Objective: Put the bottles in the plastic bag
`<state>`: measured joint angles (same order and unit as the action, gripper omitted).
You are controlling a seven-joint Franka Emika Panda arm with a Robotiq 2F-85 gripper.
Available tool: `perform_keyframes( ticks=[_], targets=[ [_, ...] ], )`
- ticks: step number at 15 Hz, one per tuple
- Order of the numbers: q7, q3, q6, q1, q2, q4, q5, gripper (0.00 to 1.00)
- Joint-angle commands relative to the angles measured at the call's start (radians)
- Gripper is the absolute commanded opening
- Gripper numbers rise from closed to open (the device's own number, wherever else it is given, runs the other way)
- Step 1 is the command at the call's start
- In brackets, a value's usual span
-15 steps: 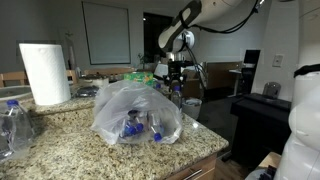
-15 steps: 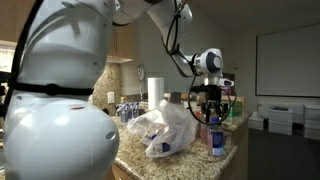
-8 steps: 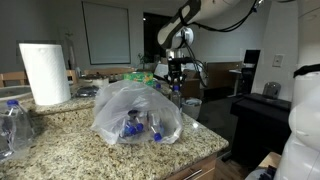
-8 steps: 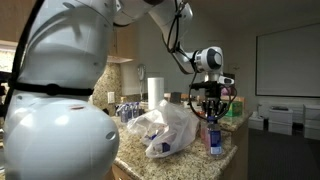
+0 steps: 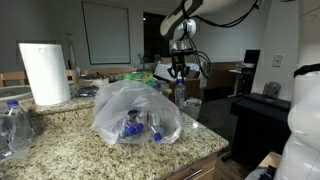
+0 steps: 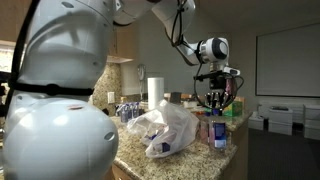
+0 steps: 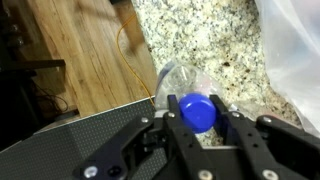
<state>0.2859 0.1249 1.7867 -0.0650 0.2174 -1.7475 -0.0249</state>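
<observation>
In an exterior view, the plastic bag (image 5: 137, 108) sits crumpled mid-table (image 5: 205, 142). Several bottles (image 5: 133, 128) lie at its base, their blue caps showing through the film. A paper towel roll (image 5: 44, 72) stands at the far left, and loose bottles (image 5: 12, 125) crowd the near left edge. The fingers (image 5: 178, 74) hang above and beyond the bag's right side, with open air around them.

In an exterior view, one bottle (image 6: 220, 132) hangs upright just right of the bag, close to the table's edge and below the fingers.

In the wrist view, that bottle's blue cap (image 7: 197, 112) sits between the two fingers. Its long axis is vertical and points up at the camera. The fingers clamp it. The table edge runs diagonally just left of the bottle, with wooden floor (image 7: 90, 60) beyond. Bag film fills the upper right.
</observation>
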Motion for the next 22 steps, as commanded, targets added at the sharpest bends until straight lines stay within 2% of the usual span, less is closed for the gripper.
perform_keyframes(
  ticks=[1,6,9,12,16,22],
  targets=[
    [0.006,-0.011,-0.004,0.01,-0.147,-0.047,-0.012,0.13],
    [0.132,-0.1,0.042,0.076,-0.368,-0.149,-0.064,0.12],
    [0.193,-0.195,0.012,0.118,-0.479,-0.189,-0.085,0.12],
    [0.258,-0.304,0.009,0.168,-0.558,-0.25,-0.058,0.12],
    [0.271,-0.404,-0.031,0.227,-0.577,-0.305,-0.01,0.12],
    [0.274,-0.48,-0.098,0.275,-0.564,-0.374,0.008,0.11]
  ],
)
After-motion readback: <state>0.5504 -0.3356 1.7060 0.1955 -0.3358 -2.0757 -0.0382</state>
